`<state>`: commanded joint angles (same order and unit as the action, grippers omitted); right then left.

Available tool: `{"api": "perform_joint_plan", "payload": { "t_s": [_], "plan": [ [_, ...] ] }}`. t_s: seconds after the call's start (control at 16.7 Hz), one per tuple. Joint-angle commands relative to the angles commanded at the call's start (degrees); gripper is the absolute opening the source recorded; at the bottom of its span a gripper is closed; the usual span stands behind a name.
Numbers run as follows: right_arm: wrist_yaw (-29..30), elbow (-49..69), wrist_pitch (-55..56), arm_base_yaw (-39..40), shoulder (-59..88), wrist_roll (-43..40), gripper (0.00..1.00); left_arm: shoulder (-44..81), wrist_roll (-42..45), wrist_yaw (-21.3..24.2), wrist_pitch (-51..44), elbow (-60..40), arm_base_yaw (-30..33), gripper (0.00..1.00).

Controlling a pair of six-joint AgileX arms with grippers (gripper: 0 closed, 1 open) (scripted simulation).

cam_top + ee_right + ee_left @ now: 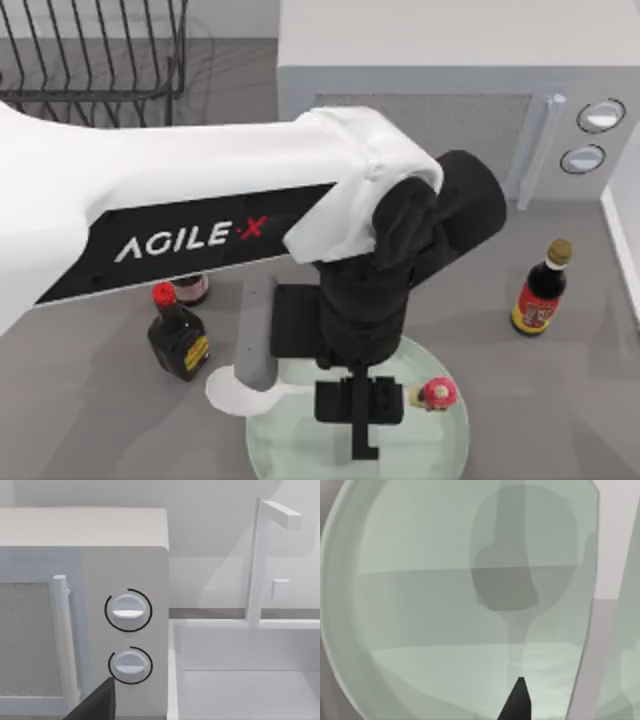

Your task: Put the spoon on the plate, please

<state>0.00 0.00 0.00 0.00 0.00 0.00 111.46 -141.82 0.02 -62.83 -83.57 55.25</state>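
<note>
left arm reaches in from the top view's left across the table, agilex lettering on its side, wrist pointing down over the plate (pixel 440 450). left gripper (pixel 360 415) hangs above the plate's middle, black fingers (pixel 364 440) pointing toward the near edge. jaw state: cannot tell, the wrist body hides the gap from above, and in the left wrist view just one dark fingertip (pixel 518 702) pokes in.

spoon (pixel 240 392): white oval bowl sits just off the plate's left rim, on the left side of the jaws, partly under a grey part of the arm. pink-red knob (pixel 436 394) at the handle's end shows on the right side of the jaws, over the plate's right part. handle between them is hidden under the gripper, so the spoon runs across beneath the jaws. cannot tell if the fingers touch it or if it rests flat on the plate.

left wrist view: pale-green plate (pixel 420 620) close under the gripper, a grey shadow on the glass.

around: dark sauce bottle with red cap (pixel 177 335) left of the jaws, near the spoon bowl, off the plate. second sauce bottle with a brownish cap (pixel 541 290) right of the jaws, well apart from the plate. small dark jar (pixel 192 289) behind the red-cap bottle. microwave (pixel 450 100) at the back, wire dish rack (pixel 95 50) back left.

right wrist view: microwave dials (pixel 128 611), sink (pixel 245 670) and white faucet (pixel 260 560) beside it; a dark piece of the right gripper (pixel 97 705) at the edge, jaws cannot tell.
</note>
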Motion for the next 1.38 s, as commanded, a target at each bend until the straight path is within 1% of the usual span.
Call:
{"api": "perform_joint_plan", "payload": {
  "t_s": [0.18, 0.66, 1.14, 1.38],
  "plan": [
    [0.0, 0.0, 0.0, 0.0, 0.0, 0.0, 1.0, 0.39, -2.99, -0.61, 0.13, 0.31, 0.3, 0.0],
    [0.0, 0.0, 0.0, 0.0, 0.0, 0.0, 1.0, 0.25, -2.85, -0.89, 0.83, -0.06, 0.12, 0.0],
    [0.0, 0.0, 0.0, 0.0, 0.0, 0.0, 1.0, 0.3, -3.3, -4.17, 8.44, -2.73, 0.99, 0.0],
    [0.0, 0.0, 0.0, 0.0, 0.0, 0.0, 1.0, -0.19, -2.95, -5.04, 12.09, -2.78, 0.68, 0.0]
  ]
}}
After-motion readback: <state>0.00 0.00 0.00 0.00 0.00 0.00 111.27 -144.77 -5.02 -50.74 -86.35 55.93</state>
